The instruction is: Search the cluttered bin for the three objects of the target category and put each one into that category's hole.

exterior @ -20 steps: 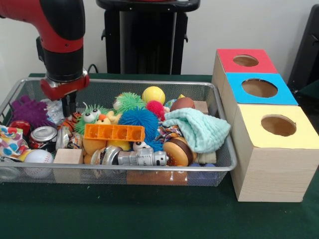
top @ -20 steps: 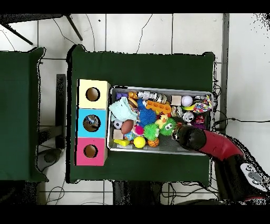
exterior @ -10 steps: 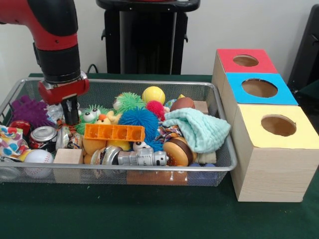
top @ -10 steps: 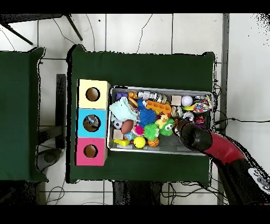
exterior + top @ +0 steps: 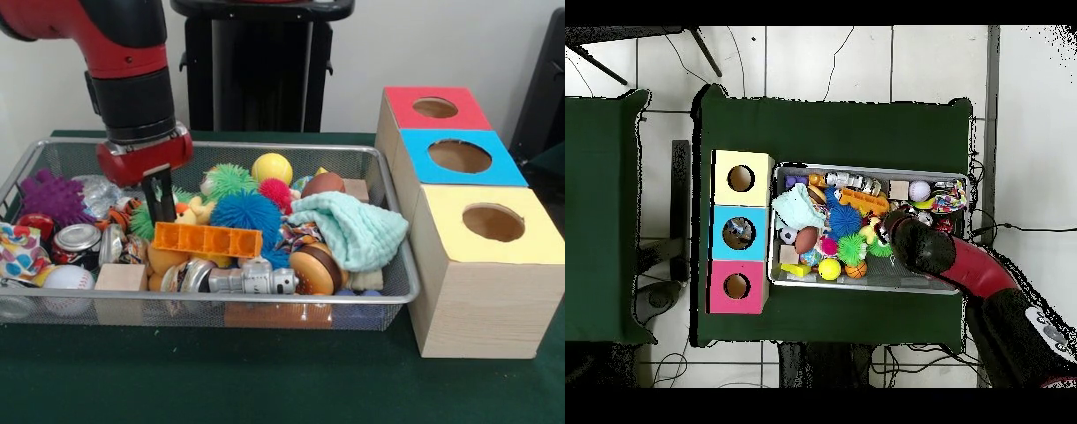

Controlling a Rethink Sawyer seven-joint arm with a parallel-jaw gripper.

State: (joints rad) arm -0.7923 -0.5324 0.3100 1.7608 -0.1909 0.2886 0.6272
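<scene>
In the wire bin [image 5: 388, 296], a purple toy [image 5: 51, 196] lies far left, a can [image 5: 78, 238] and baseball [image 5: 67, 279] nearer. The gripper [image 5: 160, 201] hangs just behind the orange block [image 5: 207, 238]; it is closed. Right of it lies a mint cloth [image 5: 353, 228]. Further right stand red [image 5: 435, 108], blue [image 5: 459, 156] and yellow [image 5: 493, 223] holes.

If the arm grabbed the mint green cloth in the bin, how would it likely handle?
The mint green cloth lies rumpled and draped over neighbouring toys, so it is probably floppy and light. It would likely sag from a pinch and might drag the burger toy it touches. Rolling seems unlikely.
</scene>
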